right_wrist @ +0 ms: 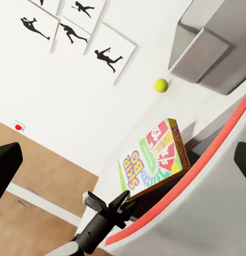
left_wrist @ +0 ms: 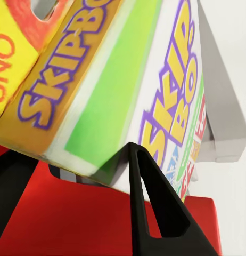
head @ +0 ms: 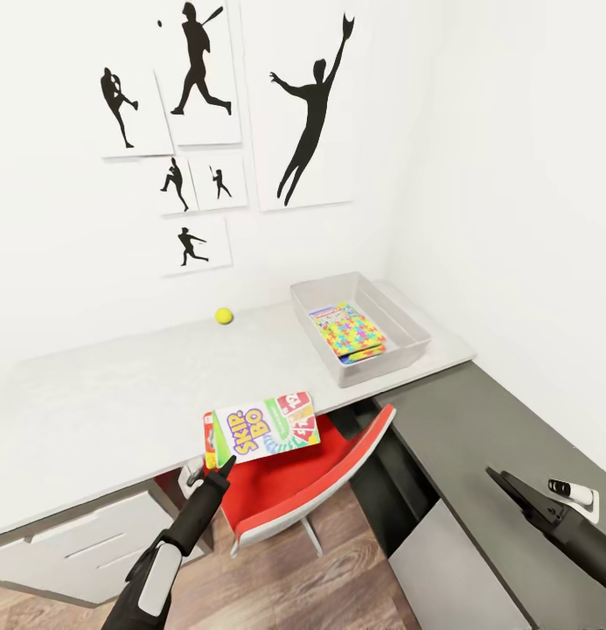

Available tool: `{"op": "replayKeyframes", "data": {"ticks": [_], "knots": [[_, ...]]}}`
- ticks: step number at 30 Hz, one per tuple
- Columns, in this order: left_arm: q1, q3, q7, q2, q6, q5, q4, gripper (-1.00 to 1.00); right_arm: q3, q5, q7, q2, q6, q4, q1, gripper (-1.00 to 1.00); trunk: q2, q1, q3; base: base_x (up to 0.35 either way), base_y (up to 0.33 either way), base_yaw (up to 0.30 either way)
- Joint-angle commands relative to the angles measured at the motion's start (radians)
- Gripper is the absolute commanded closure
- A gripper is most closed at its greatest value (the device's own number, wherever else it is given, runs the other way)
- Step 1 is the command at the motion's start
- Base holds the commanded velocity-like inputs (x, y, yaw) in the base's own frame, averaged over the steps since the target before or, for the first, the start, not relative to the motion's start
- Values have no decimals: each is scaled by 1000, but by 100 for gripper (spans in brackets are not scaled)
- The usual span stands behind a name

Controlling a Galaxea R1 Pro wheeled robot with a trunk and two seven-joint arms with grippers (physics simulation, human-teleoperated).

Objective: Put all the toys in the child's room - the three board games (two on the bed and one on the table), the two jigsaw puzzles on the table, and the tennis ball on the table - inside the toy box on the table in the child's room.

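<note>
Left claw grips the Skip-Bo box over the chair; right claw's state unclear. Head view adds puzzles inside toy box.

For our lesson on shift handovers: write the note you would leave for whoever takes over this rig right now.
Left gripper: shut on the Skip-Bo game box, held over the red chair at the table edge.
Right gripper: holding nothing, low over the dark counter.
Done: jigsaw puzzles lie in the toy box.
Left: drop Skip-Bo in the toy box, then the tennis ball, still on the table.
</note>
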Motion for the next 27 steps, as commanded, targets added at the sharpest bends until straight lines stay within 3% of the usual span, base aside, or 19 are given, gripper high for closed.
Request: {"op": "replayKeyframes", "data": {"ticks": [1,27], "knots": [[-1,4,-5,-1,10,5,0,100,0,-4,1,0,9,0,-1,-100,-1,0,-1,-20,0,0],[-1,4,-6,-2,19,5,-20,100,0,-5,1,-1,9,0,-2,-100,-1,0,-1,-34,0,0]]}}
